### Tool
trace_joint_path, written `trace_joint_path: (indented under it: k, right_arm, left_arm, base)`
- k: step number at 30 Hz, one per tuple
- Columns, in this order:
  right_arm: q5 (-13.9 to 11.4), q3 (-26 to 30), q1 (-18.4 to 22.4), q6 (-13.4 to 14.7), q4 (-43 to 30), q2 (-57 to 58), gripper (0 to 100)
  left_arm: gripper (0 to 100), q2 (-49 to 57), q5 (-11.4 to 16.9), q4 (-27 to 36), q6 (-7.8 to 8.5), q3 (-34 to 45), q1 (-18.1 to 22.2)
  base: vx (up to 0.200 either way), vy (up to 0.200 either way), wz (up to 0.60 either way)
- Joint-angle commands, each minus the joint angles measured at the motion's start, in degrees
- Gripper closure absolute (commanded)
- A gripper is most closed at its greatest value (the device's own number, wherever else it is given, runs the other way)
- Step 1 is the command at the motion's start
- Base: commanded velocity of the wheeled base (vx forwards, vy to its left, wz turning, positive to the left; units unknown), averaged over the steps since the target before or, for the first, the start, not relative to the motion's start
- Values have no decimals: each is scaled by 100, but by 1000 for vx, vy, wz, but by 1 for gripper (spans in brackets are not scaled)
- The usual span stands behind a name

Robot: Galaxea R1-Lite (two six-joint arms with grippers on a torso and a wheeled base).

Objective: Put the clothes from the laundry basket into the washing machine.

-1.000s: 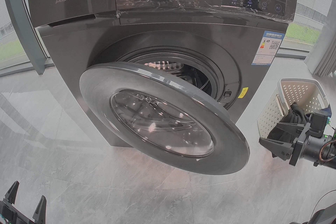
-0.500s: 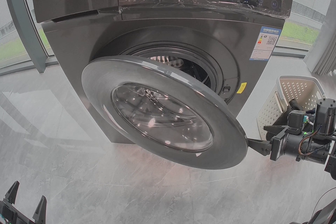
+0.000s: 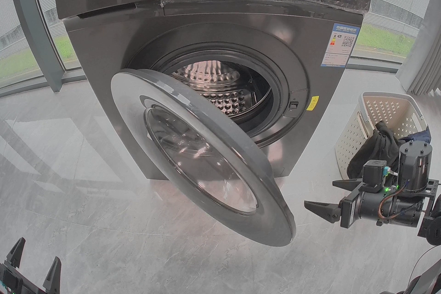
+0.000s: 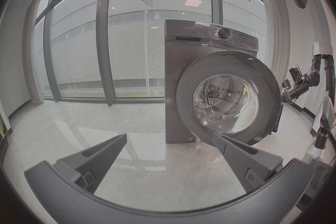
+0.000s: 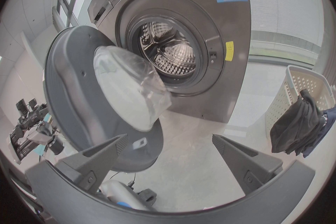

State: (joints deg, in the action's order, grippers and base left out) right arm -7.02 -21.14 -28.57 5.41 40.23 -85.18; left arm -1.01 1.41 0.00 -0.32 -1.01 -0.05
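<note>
Head view: both jaws spread empty, dark clothes (image 3: 376, 150) draped over the laundry basket (image 3: 351, 138) rim just beyond the right pair

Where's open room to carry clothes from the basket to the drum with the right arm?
Bare floor lies between the open door, the washing machine and the laundry basket; the drum is unobstructed above the door. Crowded: the basket's rim, draped with dark clothes.
</note>
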Motion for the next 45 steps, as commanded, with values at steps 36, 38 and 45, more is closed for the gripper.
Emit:
trace_joint_path:
  k: [36,38,45]
  right_arm:
    - [605,-1446,-623,65,591,-1906,0]
    - [605,-1411,-641,65,600,-1827,0]
    - [667,-1622,-298,65,609,-1906,0]
  left_arm:
    - [0,101,-1,0,-3,101,-4]
    - [0,101,-1,0,-3,92,-4]
    - [0,101,-1,0,-3,101,-4]
  base:
    - [0,0,0]
    - [0,0,0]
    - [0,0,0]
